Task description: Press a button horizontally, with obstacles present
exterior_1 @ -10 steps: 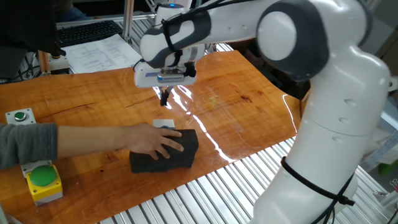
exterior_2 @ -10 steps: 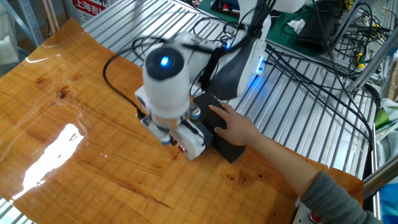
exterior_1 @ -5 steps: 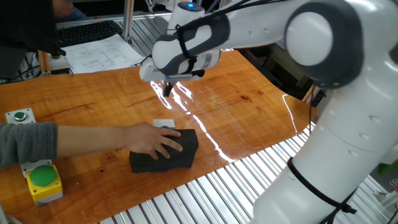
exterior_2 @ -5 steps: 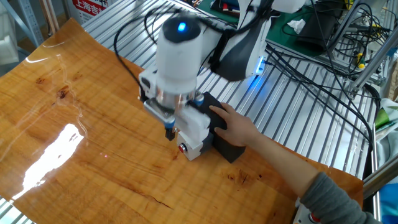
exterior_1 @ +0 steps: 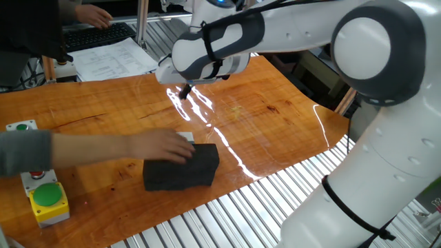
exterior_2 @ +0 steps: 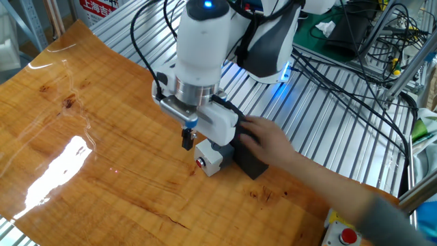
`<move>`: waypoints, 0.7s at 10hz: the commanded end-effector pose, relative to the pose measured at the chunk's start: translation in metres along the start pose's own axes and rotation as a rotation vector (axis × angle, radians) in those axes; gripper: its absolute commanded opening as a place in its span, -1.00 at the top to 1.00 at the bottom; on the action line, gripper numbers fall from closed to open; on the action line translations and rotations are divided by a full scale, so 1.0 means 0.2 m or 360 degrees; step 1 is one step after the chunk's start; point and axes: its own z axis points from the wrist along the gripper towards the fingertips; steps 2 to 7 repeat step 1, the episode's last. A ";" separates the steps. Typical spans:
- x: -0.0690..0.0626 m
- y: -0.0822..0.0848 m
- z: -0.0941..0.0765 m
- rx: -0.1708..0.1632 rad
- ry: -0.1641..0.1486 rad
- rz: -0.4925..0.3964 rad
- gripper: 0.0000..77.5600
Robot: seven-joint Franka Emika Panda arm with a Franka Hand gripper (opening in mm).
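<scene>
The button [exterior_1: 184,136] is a small pale grey-white piece lying against the far side of the black block [exterior_1: 182,167]. In the other fixed view the button [exterior_2: 209,158] shows a small red dot on its side. My gripper [exterior_1: 184,92] hangs above the table, behind the button and clear of it. In the other fixed view the gripper [exterior_2: 186,141] is just left of and above the button, with its dark fingertips together and nothing between them. A person's hand [exterior_1: 160,145] rests at the block's far-left top and partly hides it.
A yellow box with a green button [exterior_1: 47,198] and a grey box with a green button [exterior_1: 23,127] stand at the table's left edge. The person's forearm [exterior_2: 321,179] crosses the table. A red button [exterior_2: 347,236] sits at the bottom right. Papers [exterior_1: 110,58] lie beyond the table.
My gripper has risen. The person's hand has slid back from the block's top and is blurred.
</scene>
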 end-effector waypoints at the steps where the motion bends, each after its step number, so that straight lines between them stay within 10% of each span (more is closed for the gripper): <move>1: -0.04 -0.01 -0.03 -0.0009 -0.0002 -0.0001 1.00; 7: -0.04 -0.01 -0.03 -0.0009 -0.0002 -0.0001 1.00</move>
